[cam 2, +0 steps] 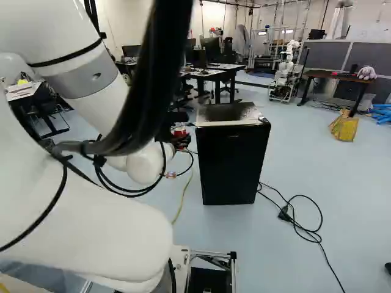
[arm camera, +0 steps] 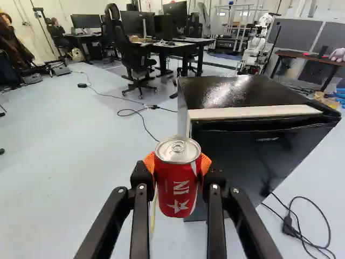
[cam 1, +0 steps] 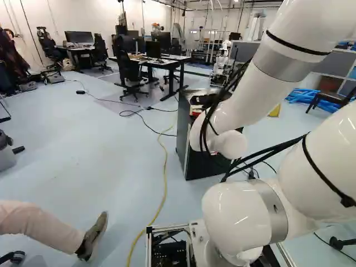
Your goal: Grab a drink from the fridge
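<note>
Drink can point(arm camera: 177, 189), red and upright, sits clamped between both orange pads point(arm camera: 205, 163) of my gripper point(cam 2: 181, 141), fingers parted by its width, near the fridge point(cam 2: 232, 165). In my left base view, arm point(cam 1: 250, 94) and cables point(cam 1: 205, 128) partly hide the gripper; the can's far side escapes me. I count one can, one fridge, two pads.

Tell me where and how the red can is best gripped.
I'd take the red can by its side wall, around the middle, coming in level from the side with one finger on each flank. It is upright, with a straight, round body and a narrower rim and pull tab on top to keep clear. The gripper already holds it between both pads.
</note>
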`<state>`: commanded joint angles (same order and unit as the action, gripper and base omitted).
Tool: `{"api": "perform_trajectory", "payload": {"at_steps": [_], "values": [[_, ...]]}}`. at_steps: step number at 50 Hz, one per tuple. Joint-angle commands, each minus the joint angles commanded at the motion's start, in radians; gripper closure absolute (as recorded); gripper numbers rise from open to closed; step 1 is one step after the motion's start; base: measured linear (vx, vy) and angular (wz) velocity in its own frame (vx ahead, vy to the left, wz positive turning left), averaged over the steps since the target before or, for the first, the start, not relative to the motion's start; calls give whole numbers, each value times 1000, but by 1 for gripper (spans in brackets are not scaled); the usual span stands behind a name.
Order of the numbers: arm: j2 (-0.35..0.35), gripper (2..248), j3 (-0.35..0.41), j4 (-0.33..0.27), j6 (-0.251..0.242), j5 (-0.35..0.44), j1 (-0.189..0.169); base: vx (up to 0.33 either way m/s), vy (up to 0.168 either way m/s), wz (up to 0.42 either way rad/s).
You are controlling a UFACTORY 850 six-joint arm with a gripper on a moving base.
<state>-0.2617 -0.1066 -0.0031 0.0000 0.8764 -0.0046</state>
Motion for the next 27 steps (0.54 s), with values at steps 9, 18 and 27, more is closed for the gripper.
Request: {"api": "perform_trajectory", "payload": {"at_steps": [9, 18, 27], "values": [[-13, 152, 14, 2, 0, -3, 3, 0, 0, 0], [-18, 152, 19, 3, 0, -4, 5, 0, 0, 0], [-18, 152, 19, 3, 0, -4, 5, 0, 0, 0]]}}
